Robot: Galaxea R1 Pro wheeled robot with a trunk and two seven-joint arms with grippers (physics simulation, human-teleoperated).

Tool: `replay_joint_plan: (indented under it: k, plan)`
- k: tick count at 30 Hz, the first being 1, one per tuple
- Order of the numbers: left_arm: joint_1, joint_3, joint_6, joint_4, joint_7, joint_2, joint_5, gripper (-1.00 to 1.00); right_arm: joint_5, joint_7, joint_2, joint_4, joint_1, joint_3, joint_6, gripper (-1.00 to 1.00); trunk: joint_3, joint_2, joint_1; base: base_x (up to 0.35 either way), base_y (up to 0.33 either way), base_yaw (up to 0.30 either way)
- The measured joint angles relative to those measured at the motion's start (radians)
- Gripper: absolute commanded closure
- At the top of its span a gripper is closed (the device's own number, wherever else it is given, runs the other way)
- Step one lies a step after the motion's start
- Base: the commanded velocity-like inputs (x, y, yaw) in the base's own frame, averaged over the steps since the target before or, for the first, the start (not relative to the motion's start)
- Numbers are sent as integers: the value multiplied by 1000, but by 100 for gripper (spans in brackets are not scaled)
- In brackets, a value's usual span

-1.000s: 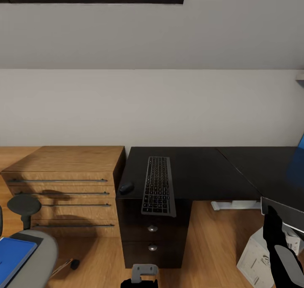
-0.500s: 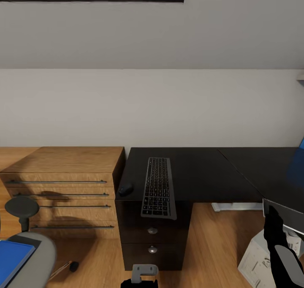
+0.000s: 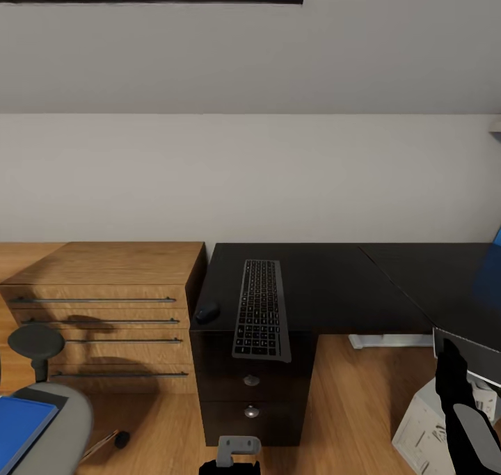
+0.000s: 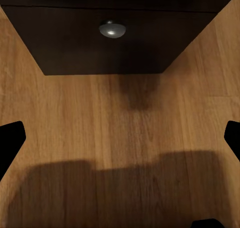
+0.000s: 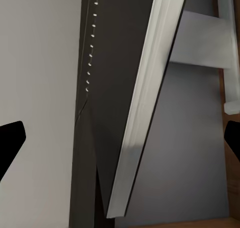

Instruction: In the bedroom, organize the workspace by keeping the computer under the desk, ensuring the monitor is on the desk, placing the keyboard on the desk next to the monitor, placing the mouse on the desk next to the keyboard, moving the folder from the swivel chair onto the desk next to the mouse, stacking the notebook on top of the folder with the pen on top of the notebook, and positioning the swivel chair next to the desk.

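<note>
I'm facing the desk (image 3: 327,280). The keyboard (image 3: 261,308) lies on it, its near end jutting past the desk's front edge, with the mouse (image 3: 207,312) just beside it at the desk's end nearest the wooden dresser (image 3: 104,308). Nearer than the dresser, the folder (image 3: 21,426) rests on the swivel chair (image 3: 59,419). Open floor (image 4: 120,138) fronts the drawers. Both grippers' jaws stand spread. No writing is readable.

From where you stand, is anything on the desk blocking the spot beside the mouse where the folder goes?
The mouse sits at the desk's left edge, with the keyboard just right of it. Little bare top is left beside the mouse; open space lies right of the keyboard.
</note>
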Motion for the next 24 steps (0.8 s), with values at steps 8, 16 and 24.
replay_joint_plan:
  k: [8,16,24]
  plan:
    - [0,0,0,0,0,0,0,-100,0,1,-1,-2,0,0,0,100,0,0,0,0,0,0]
    - [0,0,0,8,0,0,0,-100,5,2,0,-2,0,0,0,100,0,0,0,0,0,0]
    - [0,-51,1,16,8,0,0,-100,5,2,0,-2,0,0,0,100,0,0,0,0,0,0]
